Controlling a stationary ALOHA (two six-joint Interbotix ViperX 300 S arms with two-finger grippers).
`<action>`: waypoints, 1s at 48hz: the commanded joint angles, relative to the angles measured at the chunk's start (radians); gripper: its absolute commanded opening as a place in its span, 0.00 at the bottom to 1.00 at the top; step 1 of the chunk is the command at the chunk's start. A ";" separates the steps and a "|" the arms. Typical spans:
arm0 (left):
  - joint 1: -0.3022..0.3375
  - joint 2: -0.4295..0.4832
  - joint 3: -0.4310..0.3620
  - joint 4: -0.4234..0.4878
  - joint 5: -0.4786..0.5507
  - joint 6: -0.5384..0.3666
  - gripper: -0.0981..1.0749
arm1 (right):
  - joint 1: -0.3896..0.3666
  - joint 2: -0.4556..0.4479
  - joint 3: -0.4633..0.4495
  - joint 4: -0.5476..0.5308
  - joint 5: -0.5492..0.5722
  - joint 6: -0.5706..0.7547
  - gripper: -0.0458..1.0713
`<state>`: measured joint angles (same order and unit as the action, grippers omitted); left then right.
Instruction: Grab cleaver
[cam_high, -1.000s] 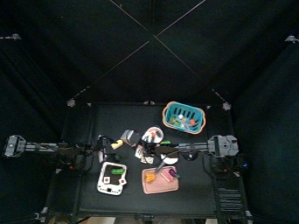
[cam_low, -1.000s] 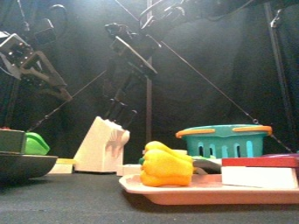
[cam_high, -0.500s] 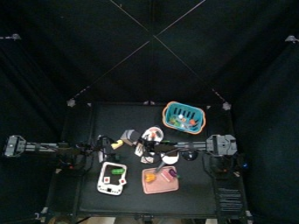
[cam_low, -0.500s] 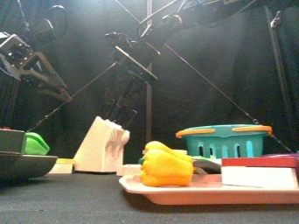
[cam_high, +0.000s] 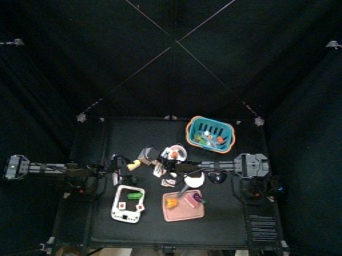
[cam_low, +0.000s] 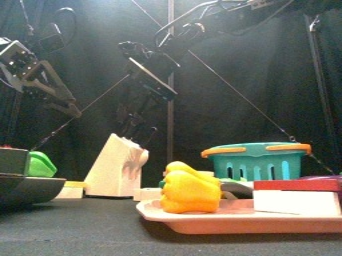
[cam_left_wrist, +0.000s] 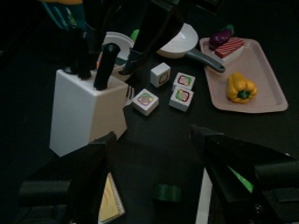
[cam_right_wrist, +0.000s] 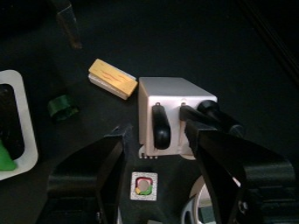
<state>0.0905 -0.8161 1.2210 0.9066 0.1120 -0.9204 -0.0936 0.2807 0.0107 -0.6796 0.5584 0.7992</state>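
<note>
Now the right gripper (cam_right_wrist: 163, 162) has moved in over the white knife block (cam_right_wrist: 173, 112) w/ jaws spread, straddling the black handles (cam_right_wrist: 160, 129) sticking out of its top; a sec ago, top view had that arm a bit further right. Cleaver is presumably one of those handles, can't tell which, so the grab isn't made yet. Left gripper (cam_left_wrist: 152, 149) hangs back near the block, jaws apart & empty.

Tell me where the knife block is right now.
The white knife block stands left of centre in the front view, between the green-filled dark bowl and the pink tray holding the yellow pepper; the right gripper hangs directly above it.
</note>
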 joint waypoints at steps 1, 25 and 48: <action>0.005 0.002 -0.012 0.000 -0.005 -0.002 0.93 | -0.008 -0.018 -0.034 -0.003 -0.005 -0.002 0.81; 0.005 0.002 -0.011 0.000 -0.005 -0.002 0.93 | -0.008 -0.011 -0.040 -0.003 0.000 -0.003 0.71; 0.005 0.002 -0.009 0.000 -0.005 -0.002 0.93 | -0.008 -0.003 -0.041 -0.002 0.002 -0.003 0.57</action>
<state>0.0920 -0.8161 1.2257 0.9066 0.1120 -0.9219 -0.0951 0.2991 -0.0031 -0.6796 0.5630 0.7961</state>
